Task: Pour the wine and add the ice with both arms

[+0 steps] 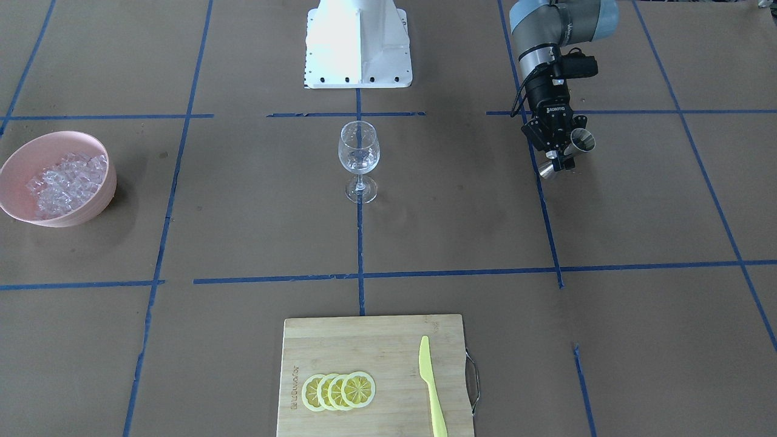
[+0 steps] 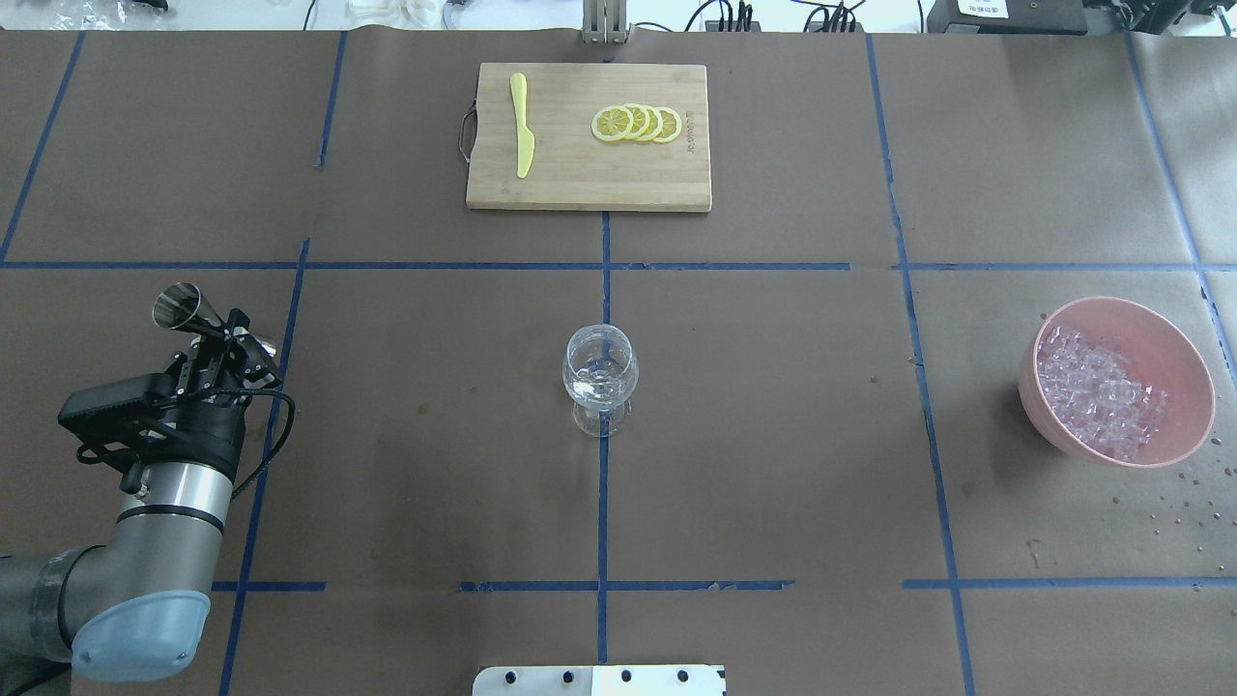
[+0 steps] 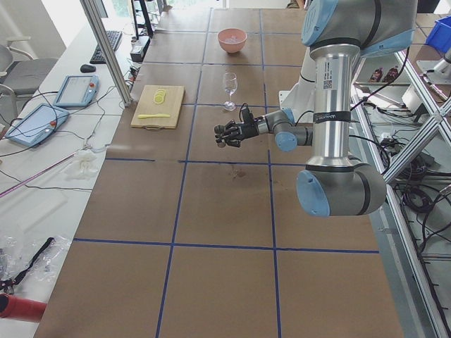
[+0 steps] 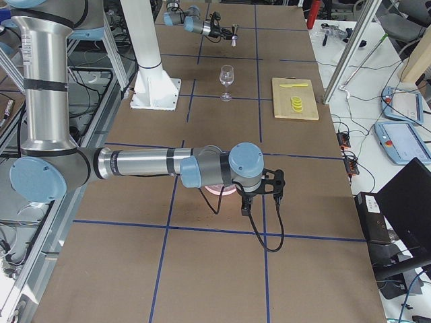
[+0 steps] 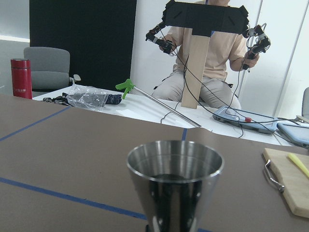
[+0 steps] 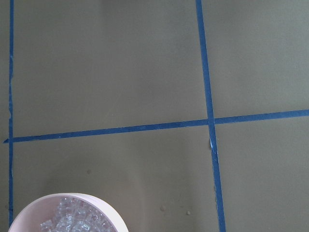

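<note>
Pour-and-ice setup, with positions given relative to the wine glass (image 2: 600, 377), which stands upright on the centre tape line.

The left arm (image 2: 174, 503) is well to the robot's left of the glass. The left gripper (image 2: 230, 336) is closed on the narrow waist of a steel jigger (image 2: 184, 307) and holds it clear of the table. The left wrist view shows the jigger mouth-up and level, presumably so that nothing spills before it reaches the glass. Its inside looks dark at the bottom; whether that is liquid cannot be told.

The ice (image 2: 1097, 391) is a heap of small clear, glistening cubes in a pink bowl (image 2: 1184, 358), well to the robot's right of the glass. It sits on the right arm's side, probably so that each arm serves one job.

The right arm (image 4: 148, 163) reaches out over that bowl. The right gripper (image 4: 248, 200) is open, and its wrist view shows only the bowl's rim and bare table.

Beyond the glass, away from the robot, is a cutting board (image 2: 580, 188) with lemon slices (image 2: 638, 124) and a yellow knife (image 2: 522, 135) — neither arm is near it.
</note>
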